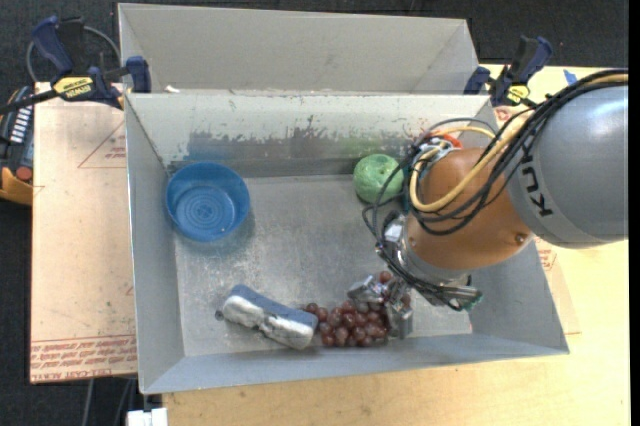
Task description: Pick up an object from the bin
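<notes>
Down by the bin's (350, 361) front wall, the fingers (387, 304) sit at the right end of a bunch of dark red grapes (345, 325). Whether they are spread or pressed together I cannot tell, since the orange wrist cover (462, 214) hangs over them. The grapes hug the front wall, likely settled there, with a silver-and-blue lump (268, 317) touching their left end. A green ball (377, 177) rests at the back wall and a blue bowl (207, 202) toward the back left corner, both well apart.
</notes>
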You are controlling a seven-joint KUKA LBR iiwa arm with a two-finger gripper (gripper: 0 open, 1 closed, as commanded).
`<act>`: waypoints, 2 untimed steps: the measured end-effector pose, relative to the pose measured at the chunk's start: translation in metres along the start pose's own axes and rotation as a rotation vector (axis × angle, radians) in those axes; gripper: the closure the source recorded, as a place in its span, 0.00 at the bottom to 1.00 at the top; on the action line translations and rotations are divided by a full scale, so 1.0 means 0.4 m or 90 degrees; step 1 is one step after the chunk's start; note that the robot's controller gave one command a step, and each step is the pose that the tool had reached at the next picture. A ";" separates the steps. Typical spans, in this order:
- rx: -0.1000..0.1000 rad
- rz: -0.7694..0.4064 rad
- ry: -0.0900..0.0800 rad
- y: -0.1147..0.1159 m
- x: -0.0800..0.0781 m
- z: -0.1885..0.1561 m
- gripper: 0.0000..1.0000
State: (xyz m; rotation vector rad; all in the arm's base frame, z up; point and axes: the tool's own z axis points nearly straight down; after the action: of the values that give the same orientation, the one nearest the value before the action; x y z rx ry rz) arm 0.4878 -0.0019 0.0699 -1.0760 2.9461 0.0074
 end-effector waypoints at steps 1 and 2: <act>-0.004 0.000 0.004 0.007 0.003 -0.091 1.00; -0.002 0.000 0.002 0.004 -0.001 -0.177 1.00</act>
State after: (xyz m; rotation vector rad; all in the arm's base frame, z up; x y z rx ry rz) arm 0.4866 -0.0010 0.1405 -1.0763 2.9499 0.0111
